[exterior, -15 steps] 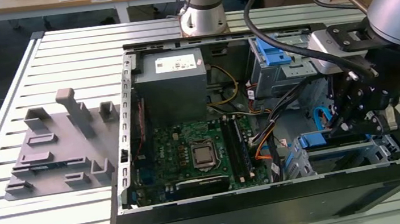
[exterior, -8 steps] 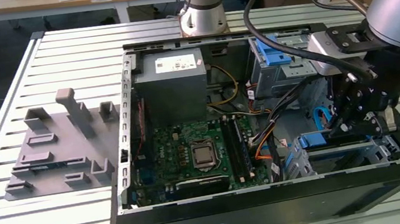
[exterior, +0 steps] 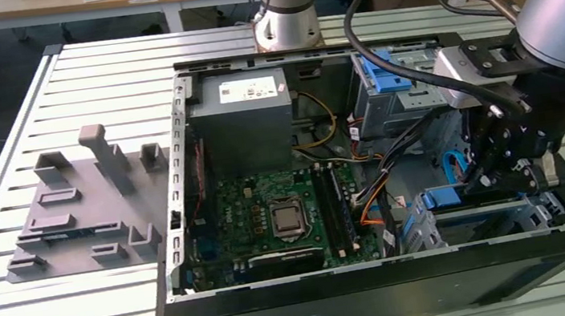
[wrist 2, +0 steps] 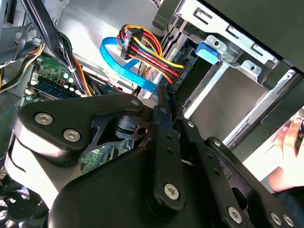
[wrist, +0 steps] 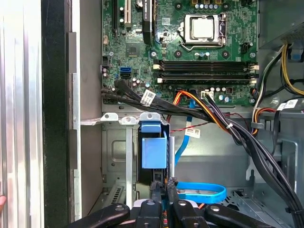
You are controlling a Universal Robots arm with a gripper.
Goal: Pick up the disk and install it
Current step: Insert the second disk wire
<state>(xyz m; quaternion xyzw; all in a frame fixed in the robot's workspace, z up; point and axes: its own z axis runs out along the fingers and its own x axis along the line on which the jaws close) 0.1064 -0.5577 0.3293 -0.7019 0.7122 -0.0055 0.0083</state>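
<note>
Your gripper's (wrist: 166, 190) jaws are pressed nearly together on a thin dark edge that lines up with the disk (wrist: 153, 151); whether they truly pinch it you cannot tell. The disk stands edge-on in the metal drive bay (wrist: 114, 156), its blue rail frame straight ahead of the fingertips (wrist: 156, 187) in the first wrist view. In the second wrist view the gripper (wrist 2: 166, 102) points at the bay (wrist 2: 237, 95), where a blue tab shows at the cage's edge. Just beside the fingertips lies a flat blue data cable (wrist: 199, 192), and a bundle of coloured power wires (wrist 2: 147, 47) runs past. Farther out you see the motherboard (wrist: 190, 52). In the exterior view the gripper (exterior: 495, 180) reaches into the open computer case (exterior: 385, 291) at the exterior view's right, with the grey power supply (exterior: 246, 122) well apart. A person's hand (wrist 2: 289, 156) rests outside the case.
</note>
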